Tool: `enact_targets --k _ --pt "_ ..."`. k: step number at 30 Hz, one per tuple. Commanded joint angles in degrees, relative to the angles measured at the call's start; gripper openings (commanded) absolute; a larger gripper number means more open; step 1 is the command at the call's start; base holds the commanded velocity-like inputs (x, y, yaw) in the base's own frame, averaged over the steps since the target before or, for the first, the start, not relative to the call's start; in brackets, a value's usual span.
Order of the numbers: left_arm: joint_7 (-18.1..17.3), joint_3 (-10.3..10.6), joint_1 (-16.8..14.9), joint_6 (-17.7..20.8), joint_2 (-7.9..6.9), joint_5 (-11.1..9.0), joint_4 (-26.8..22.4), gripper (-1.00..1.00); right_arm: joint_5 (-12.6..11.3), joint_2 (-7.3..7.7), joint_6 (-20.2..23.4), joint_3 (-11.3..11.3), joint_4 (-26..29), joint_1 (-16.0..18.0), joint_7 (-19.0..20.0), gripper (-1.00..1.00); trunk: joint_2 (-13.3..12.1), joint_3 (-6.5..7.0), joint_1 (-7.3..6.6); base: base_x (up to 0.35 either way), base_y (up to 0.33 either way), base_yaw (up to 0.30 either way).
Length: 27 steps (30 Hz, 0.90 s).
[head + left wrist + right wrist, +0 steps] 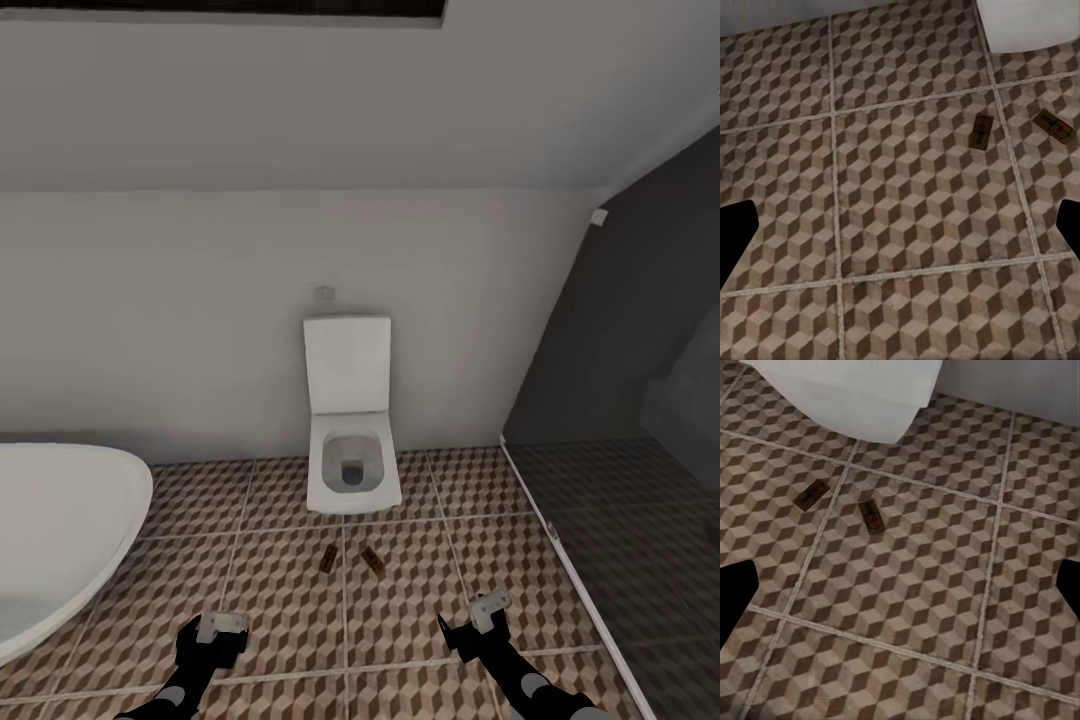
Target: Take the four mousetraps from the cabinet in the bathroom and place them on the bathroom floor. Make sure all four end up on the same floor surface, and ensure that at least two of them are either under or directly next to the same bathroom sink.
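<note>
Nearest, the left claw (222,628) and right claw (480,617) hang low over the floor (280,600), both spread open and holding nothing. Beyond them, two mousetraps lie flat on the tiles, close together but apart, on either side of a grout line. The left trap (328,559) has its long axis running almost straight away toward the toilet (349,470); the right trap (372,559) is angled, its far end leaning left. A bathtub (60,530) stands at left.
</note>
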<state>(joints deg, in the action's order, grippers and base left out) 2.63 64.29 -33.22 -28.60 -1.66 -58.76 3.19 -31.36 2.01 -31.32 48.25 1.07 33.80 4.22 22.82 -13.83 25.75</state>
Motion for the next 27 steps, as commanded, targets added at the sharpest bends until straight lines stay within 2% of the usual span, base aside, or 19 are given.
enact_targets --k 1,27 --pt "0.27 0.38 -0.02 -0.14 0.07 0.05 0.07 1.0 -0.6 0.02 -0.13 0.18 -0.03 0.04 0.44 1.0 0.1 -0.01 0.03 0.0 0.0 0.0" --pt "0.27 0.4 -0.01 -0.14 0.28 0.05 0.15 1.0 -0.58 -0.07 -0.06 0.18 -0.02 0.04 0.44 1.0 0.1 2.35 0.03 0.0 0.0 0.0"
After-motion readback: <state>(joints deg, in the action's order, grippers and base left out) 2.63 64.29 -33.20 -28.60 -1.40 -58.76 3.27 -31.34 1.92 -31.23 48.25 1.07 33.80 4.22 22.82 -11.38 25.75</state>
